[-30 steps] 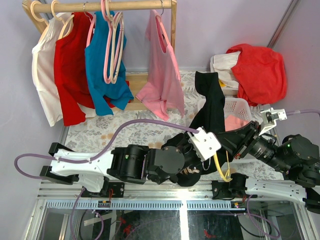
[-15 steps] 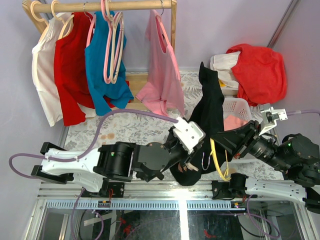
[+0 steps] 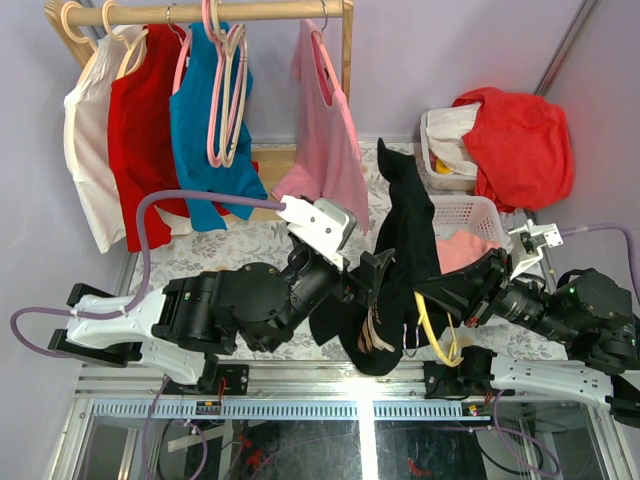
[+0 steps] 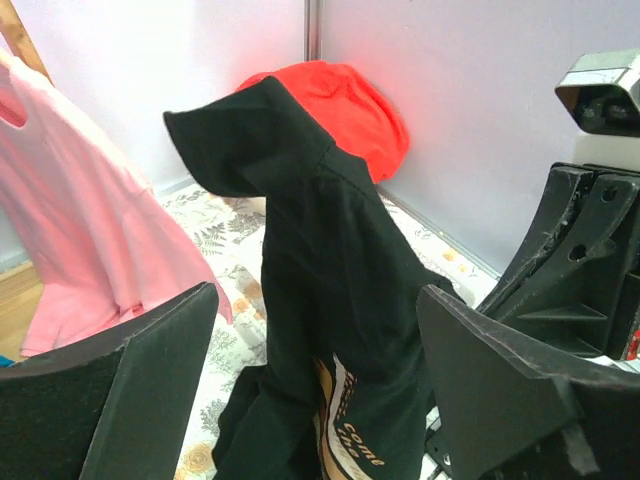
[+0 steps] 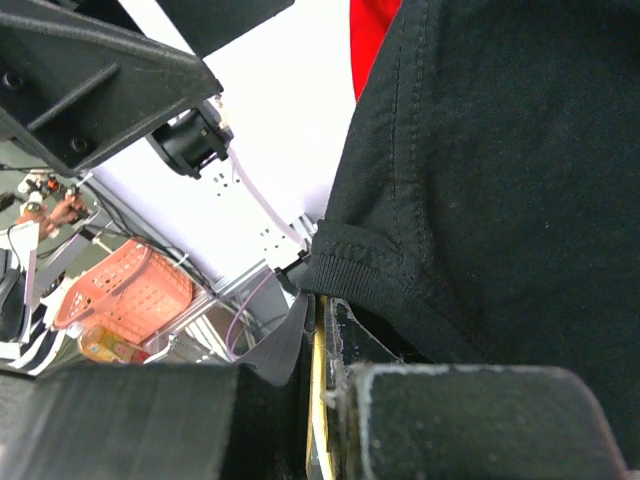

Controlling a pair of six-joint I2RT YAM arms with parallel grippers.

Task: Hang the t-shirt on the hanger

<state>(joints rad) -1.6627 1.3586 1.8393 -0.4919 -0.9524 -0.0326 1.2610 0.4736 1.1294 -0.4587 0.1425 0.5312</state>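
The black t-shirt point(image 3: 410, 230) hangs draped over the yellow hanger point(image 3: 428, 335), one end of the cloth peaking up. Its gold print shows low in the left wrist view, on the t-shirt point(image 4: 330, 260). My right gripper point(image 3: 447, 300) is shut on the hanger; a thin yellow strip of the hanger point(image 5: 318, 400) sits pinched between its jaws point(image 5: 325, 385), with the t-shirt's hem point(image 5: 500, 180) right above. My left gripper point(image 3: 375, 275) stands open just left of the t-shirt, its fingers point(image 4: 150, 370) wide apart and nothing between them point(image 4: 320, 400).
A wooden rack point(image 3: 200, 12) at the back carries white, red, teal and pink shirts point(image 3: 325, 150) and pink hangers point(image 3: 225, 90). A white basket point(image 3: 470, 215) with pink cloth and a bin under a red cloth point(image 3: 520, 140) stand at the right.
My left gripper has opened, let go of the t-shirt and drawn back to the left and upward. The t-shirt now hangs from the hanger alone. The right gripper has barely moved.
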